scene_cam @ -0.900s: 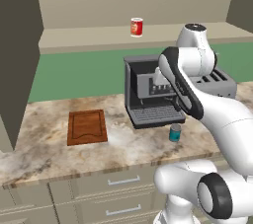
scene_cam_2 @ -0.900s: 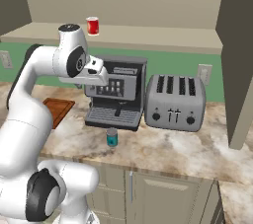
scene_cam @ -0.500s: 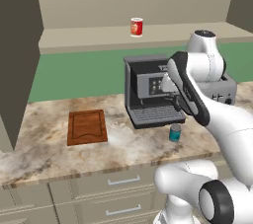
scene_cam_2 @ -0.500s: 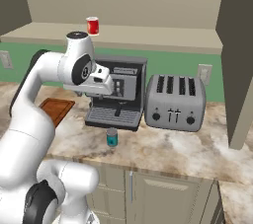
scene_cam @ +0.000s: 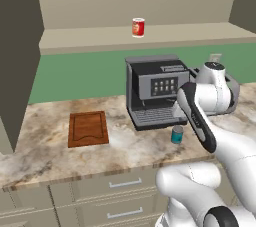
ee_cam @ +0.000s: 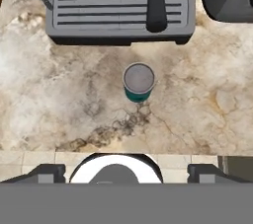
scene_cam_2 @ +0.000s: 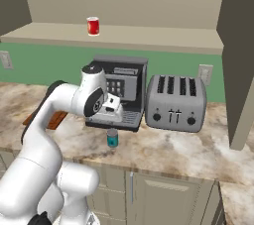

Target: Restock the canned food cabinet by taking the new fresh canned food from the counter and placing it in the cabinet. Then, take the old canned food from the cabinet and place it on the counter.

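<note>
Teal can point(ee_cam: 139, 82) — the new fresh canned food. Stands upright on the counter point(ee_cam: 64, 99), just in front of the coffee machine point(ee_cam: 118, 6) and near the counter's rounded front edge; grey lid seen from above in the hand view. Also visible in the left base view point(scene_cam: 177, 134) and the right base view point(scene_cam_2: 112, 138).

Red can point(scene_cam: 138, 27) — the old canned food, red with white bands. Upright on the shelf floor of the cabinet point(scene_cam: 100, 36), roughly mid-shelf, well above the coffee machine. Seen in the right base view point(scene_cam_2: 93, 26) toward the shelf's left part.

Gripper point(ee_cam: 125, 168) — hangs above the teal can, apart from it, looking straight down. The two dark fingertips point(ee_cam: 47, 172) sit spread wide at the bottom of the hand view, with nothing between them. In the right base view point(scene_cam_2: 113, 106) the hand sits over the can, in front of the machine's drip tray.

Counter — mottled beige-and-brown stone point(scene_cam: 45, 151); drawer fronts with metal handles point(scene_cam: 122, 183) beneath.

Coffee machine — dark grey, with panel, at the back of the counter point(scene_cam: 152, 88).

Toaster point(scene_cam_2: 176, 102) — grey, four slots, just to the right of the coffee machine.

Cutting board point(scene_cam: 88, 128) — brown wood, flat on the counter, left of the machine and well apart from the teal can.
</note>
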Controlling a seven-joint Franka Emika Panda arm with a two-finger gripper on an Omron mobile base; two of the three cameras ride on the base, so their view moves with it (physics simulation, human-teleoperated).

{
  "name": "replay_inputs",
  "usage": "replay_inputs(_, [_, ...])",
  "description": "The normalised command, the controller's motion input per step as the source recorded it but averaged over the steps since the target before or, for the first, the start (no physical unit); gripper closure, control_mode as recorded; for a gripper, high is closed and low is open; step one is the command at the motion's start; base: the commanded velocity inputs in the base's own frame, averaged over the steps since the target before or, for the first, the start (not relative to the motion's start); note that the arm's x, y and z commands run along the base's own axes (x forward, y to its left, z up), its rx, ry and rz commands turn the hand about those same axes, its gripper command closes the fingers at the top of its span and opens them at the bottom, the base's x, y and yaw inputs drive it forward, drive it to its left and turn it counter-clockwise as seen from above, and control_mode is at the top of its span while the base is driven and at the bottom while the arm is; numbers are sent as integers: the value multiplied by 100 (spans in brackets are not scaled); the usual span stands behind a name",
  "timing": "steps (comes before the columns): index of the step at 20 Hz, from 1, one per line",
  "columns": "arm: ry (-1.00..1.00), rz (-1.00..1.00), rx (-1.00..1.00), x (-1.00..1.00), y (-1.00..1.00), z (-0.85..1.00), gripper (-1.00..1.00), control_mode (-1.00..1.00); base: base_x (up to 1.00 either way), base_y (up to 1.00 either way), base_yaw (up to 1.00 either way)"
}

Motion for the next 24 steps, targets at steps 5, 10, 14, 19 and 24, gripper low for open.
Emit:
replay_inputs(5, [0,0,0,7,0,-49,-100,-100,0,0,0])
replay_inputs(10, [0,-2,0,24,0,-32,-100,-100,0,0,0])
replay_inputs(14, [2,-5,0,28,0,-38,-100,-100,0,0,0])
replay_inputs(19, [8,-8,-2,34,-8,-33,-100,-100,0,0,0])
replay_inputs(24, [11,-10,0,31,-10,-27,-100,-100,0,0,0])
